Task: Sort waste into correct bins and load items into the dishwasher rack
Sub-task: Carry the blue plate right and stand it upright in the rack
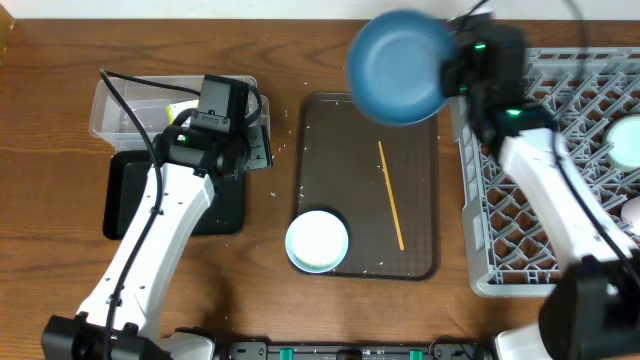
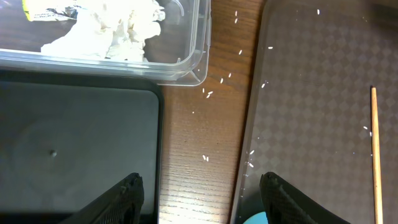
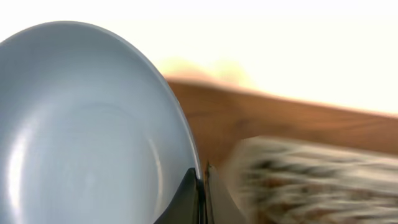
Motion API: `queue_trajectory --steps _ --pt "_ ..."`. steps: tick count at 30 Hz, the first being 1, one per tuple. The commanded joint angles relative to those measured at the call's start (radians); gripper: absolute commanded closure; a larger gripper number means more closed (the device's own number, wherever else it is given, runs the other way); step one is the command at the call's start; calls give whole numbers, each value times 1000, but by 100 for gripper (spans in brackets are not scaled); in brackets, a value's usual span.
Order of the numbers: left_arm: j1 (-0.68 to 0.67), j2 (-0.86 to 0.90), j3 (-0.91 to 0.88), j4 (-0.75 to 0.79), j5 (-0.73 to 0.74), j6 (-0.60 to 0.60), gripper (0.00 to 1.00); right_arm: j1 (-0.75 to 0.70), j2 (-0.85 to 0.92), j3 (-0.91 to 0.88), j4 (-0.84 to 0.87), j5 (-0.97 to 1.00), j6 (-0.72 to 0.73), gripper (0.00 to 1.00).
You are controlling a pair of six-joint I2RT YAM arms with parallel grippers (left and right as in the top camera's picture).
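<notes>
My right gripper (image 1: pixel 450 70) is shut on the rim of the large dark-blue dish (image 1: pixel 400 65) and holds it in the air over the far right corner of the brown tray, beside the grey dishwasher rack (image 1: pixel 520 230). In the right wrist view the fingers (image 3: pixel 202 180) pinch the dish's edge (image 3: pixel 93 137). My left gripper (image 2: pixel 200 193) is open and empty over the wood between the black tray (image 2: pixel 74 143) and the brown tray. Tissues (image 2: pixel 118 28) and a yellow-green wrapper (image 2: pixel 37 9) lie in the clear tub (image 2: pixel 180 62). The white bowl (image 1: pixel 318 240) and yellow-orange stick (image 1: pixel 390 195) lie on the brown tray.
The brown serving tray (image 1: pixel 330 150) sits mid-table. Rice grains (image 2: pixel 208 93) are scattered on the wood and along the tray's edge. A mint-green bowl (image 1: pixel 625 140) and a pale cup (image 1: pixel 632 212) sit in the rack at the right edge. The rack is blurred in the right wrist view (image 3: pixel 311 180).
</notes>
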Motion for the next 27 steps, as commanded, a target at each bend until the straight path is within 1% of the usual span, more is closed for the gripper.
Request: queue_trajectory --steps 1,5,7,10,13,17,24,27 --pt "0 5 2 -2 -12 -4 37 -60 -57 7 18 208 -173 99" --pt "0 5 2 -2 -12 -4 37 -123 -79 7 98 426 -332 99" --pt "0 5 2 -2 -12 -4 37 -156 -77 7 169 549 -469 99" --pt "0 5 2 -2 -12 -4 37 -191 -77 7 233 631 -628 99" --pt "0 5 2 -2 -12 -4 37 -235 -76 7 284 657 -767 99" --pt "0 5 2 -2 -12 -3 37 -287 -58 7 303 658 -851 99" --pt "0 5 2 -3 -13 0 37 -353 18 7 327 737 -856 99" --pt "0 5 2 -3 -13 0 37 -371 50 7 360 773 -899 99"
